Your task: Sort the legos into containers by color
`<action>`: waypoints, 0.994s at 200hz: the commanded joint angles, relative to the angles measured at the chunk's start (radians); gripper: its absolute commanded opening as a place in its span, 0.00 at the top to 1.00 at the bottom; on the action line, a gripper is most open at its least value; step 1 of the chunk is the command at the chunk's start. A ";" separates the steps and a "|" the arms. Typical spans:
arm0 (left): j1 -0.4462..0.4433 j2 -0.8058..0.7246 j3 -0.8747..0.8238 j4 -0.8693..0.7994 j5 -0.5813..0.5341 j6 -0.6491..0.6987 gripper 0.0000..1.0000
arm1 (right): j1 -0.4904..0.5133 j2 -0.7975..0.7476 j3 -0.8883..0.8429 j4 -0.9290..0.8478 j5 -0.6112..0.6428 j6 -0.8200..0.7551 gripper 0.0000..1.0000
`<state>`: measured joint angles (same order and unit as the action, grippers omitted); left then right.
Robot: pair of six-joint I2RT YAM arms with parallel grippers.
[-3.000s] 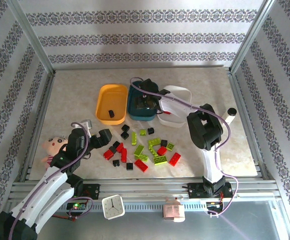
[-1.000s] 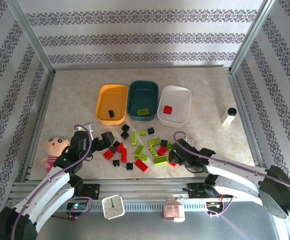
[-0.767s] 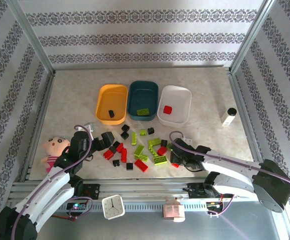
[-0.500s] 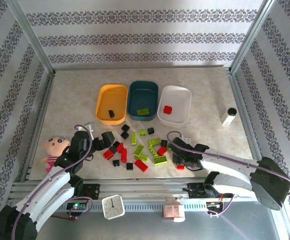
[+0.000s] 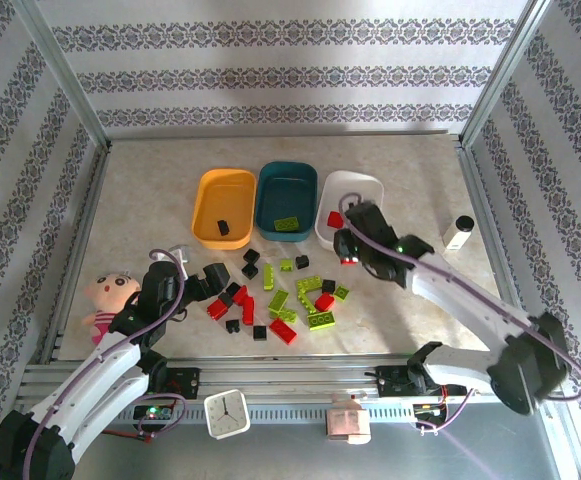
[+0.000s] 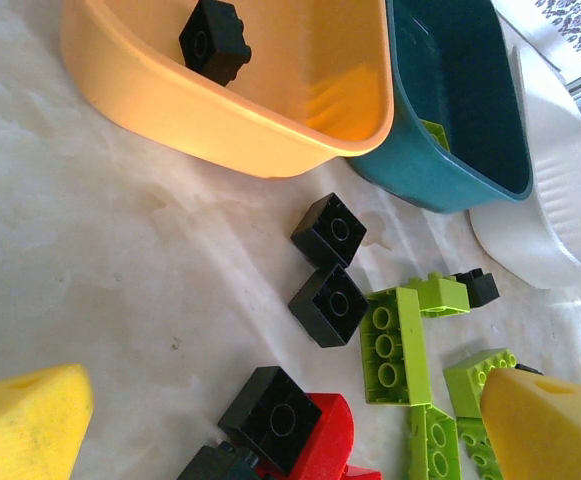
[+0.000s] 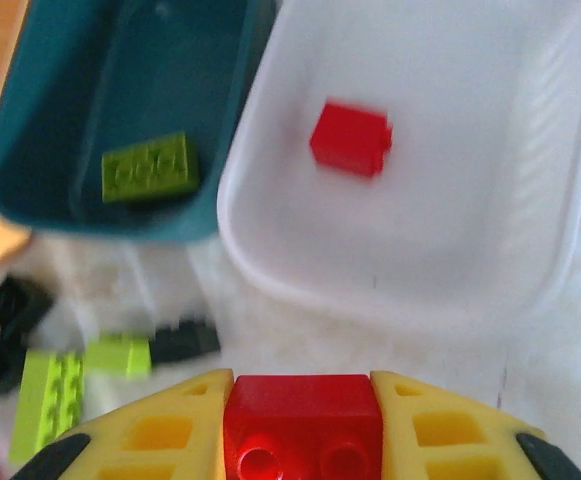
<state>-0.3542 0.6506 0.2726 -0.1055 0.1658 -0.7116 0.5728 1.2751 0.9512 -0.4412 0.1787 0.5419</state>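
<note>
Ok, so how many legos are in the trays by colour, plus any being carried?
black lego, orange-yellow tray: 1
lime green lego, teal tray: 1
red lego, white tray: 1
held red lego, right gripper: 1
Total: 4

Trays: 3. Orange-yellow tray, teal tray, white tray.
Bricks in trays: 1 each. Black brick in orange-yellow, green brick in teal, red brick in white.
Held red brick: 1, in right hand.
Loose on counter: about 8 loose black bricks, 5 loose red bricks, 8 loose green bricks. Cluster tight, so counts approximate.
Hands: 2, incl. left hand.
Other: 1 doll, 1 white cylinder, 1 clock.
</note>
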 commanded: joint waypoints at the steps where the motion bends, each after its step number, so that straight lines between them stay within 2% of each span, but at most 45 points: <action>1: -0.003 -0.010 0.042 -0.041 0.012 0.013 0.00 | -0.054 0.167 0.108 0.068 0.049 -0.125 0.76; 30: -0.003 -0.021 0.053 -0.075 0.008 0.017 0.01 | -0.125 0.369 0.232 0.067 0.072 -0.160 0.76; 60: -0.003 -0.028 0.060 -0.104 -0.003 0.022 0.00 | -0.170 0.476 0.289 0.063 0.093 -0.163 0.75; 78: -0.002 -0.028 0.062 -0.110 -0.012 0.022 0.00 | -0.190 0.514 0.304 0.058 0.088 -0.154 0.68; 93: -0.003 -0.027 0.061 -0.111 -0.017 0.022 0.01 | -0.196 0.530 0.311 0.056 0.072 -0.154 0.53; 107: -0.003 -0.023 0.066 -0.113 -0.019 0.026 0.00 | -0.194 0.523 0.311 0.058 0.070 -0.154 0.41; 130: -0.003 -0.005 0.080 -0.120 -0.016 0.046 0.00 | -0.188 0.465 0.290 0.071 0.043 -0.145 0.32; 144: -0.002 0.023 0.096 -0.127 -0.001 0.065 0.00 | -0.174 0.411 0.259 0.085 0.022 -0.135 0.30; 179: -0.012 0.148 0.153 -0.197 -0.014 0.112 0.11 | -0.098 0.285 0.143 0.141 0.000 -0.117 0.28; 199: -0.063 0.236 0.181 -0.200 -0.059 0.143 0.14 | -0.063 0.239 0.084 0.161 -0.005 -0.103 0.28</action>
<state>-0.3656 0.8169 0.4088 -0.2447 0.1524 -0.6331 0.4732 1.5620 1.1053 -0.3187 0.1925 0.4084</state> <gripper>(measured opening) 0.871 0.720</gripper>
